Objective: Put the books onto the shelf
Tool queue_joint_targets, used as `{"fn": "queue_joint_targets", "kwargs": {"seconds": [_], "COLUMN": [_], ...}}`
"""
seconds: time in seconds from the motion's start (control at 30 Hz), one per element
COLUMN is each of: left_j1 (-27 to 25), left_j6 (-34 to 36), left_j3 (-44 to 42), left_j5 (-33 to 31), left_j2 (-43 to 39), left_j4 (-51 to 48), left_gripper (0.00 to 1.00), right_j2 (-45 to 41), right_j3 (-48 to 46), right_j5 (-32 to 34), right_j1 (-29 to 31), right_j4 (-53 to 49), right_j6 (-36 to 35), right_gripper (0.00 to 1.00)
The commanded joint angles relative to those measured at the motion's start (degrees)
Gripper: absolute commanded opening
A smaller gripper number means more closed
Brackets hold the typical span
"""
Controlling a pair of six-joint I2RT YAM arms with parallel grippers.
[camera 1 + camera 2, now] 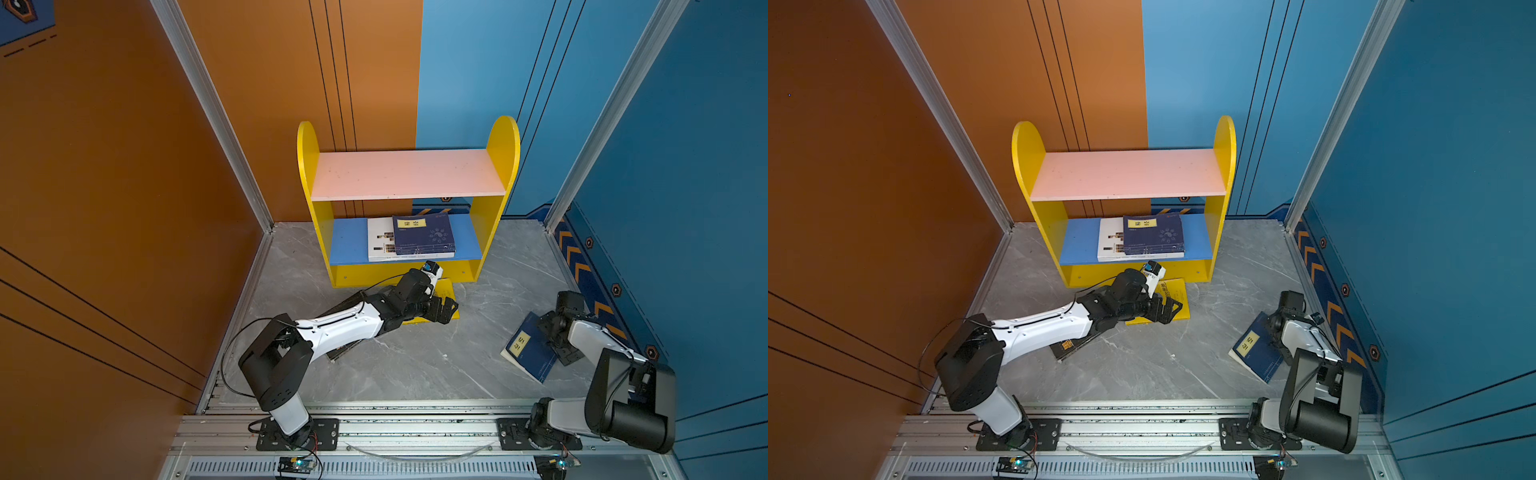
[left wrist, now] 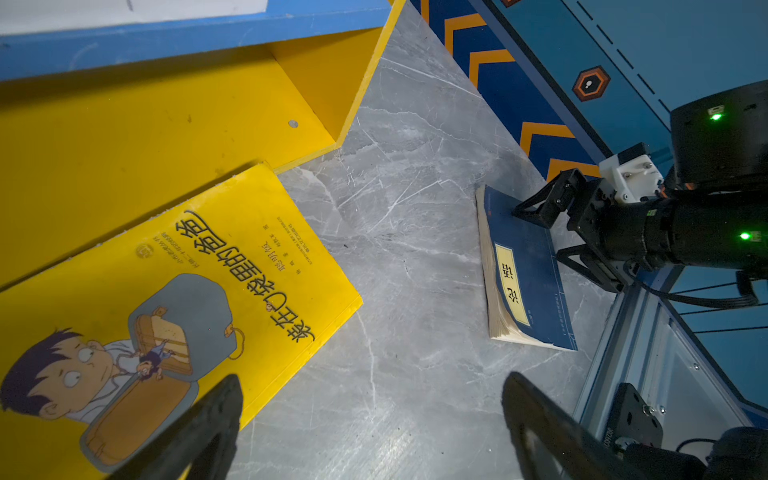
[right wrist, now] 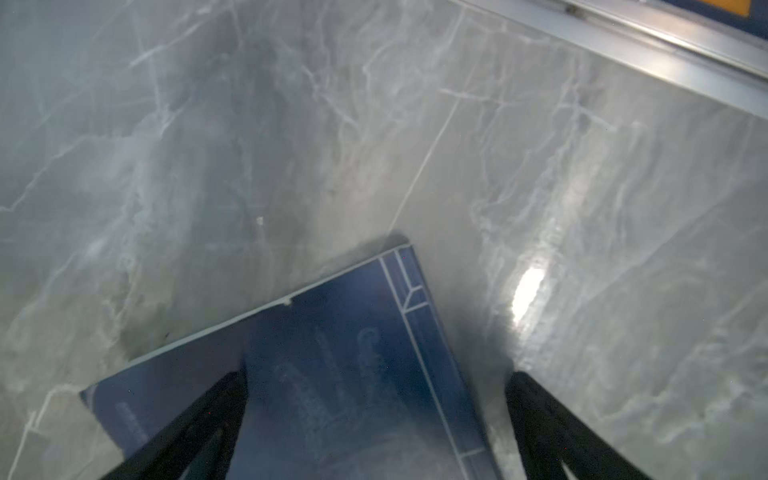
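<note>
Fingers [image 2: 536, 415] wide, left pair [image 2: 212, 419] over yellow book [image 2: 249, 270], right pair [image 3: 540, 419] over navy book [image 3: 332, 332]

I see a yellow shelf [image 1: 505, 141] with a pink board [image 1: 407, 174] and a blue board [image 1: 347, 245], a yellow cartoon-man book [image 2: 208, 291], and a grey veined marble desk [image 1: 415, 365].

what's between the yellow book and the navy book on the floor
Only bare floor between yellow book and navy book, in the left wrist view.
</note>
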Motion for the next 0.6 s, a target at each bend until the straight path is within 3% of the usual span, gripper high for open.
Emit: {"fn": "queue_joint_targets", "kwargs": {"seconds": [0.0,0.2,0.4,0.47,0.57], "left_j1": [-0.2,0.4,1.3,1.5,1.6], "left_j6": [1.3,0.9,0.2,-0.5,-1.2], "left_j3": [2.0,1.6,1.0,0.9,1.2], "left_j5": [-1.6,-1.9,-1.5,-1.2,0.0], "left_j2": [0.2,-0.2,-0.2,0.2,1.2], "left_j4": [-1.7,-1.5,-1.4,-1.2,-1.5], "left_gripper": [0.98,0.98,0.98,0.98,0.96], "right_j2": [0.0,-0.4,-6.9,-10.3,-13.7], "right_j3": [-2.5,-5.2,-4.3,-2.1,-0.2], "right_j5": [-0.9,-1.3,3.2,8.6,12.4], "right_j1": [4.1,15.0,32.5,36.3,35.4], "right_j4": [2.1,7.1,7.8,4.3,2.7], "right_j6": [5.3,15.8,27.7,27.5,22.5], "right_gripper": [0.99,0.98,0.97,0.98,0.98]}}
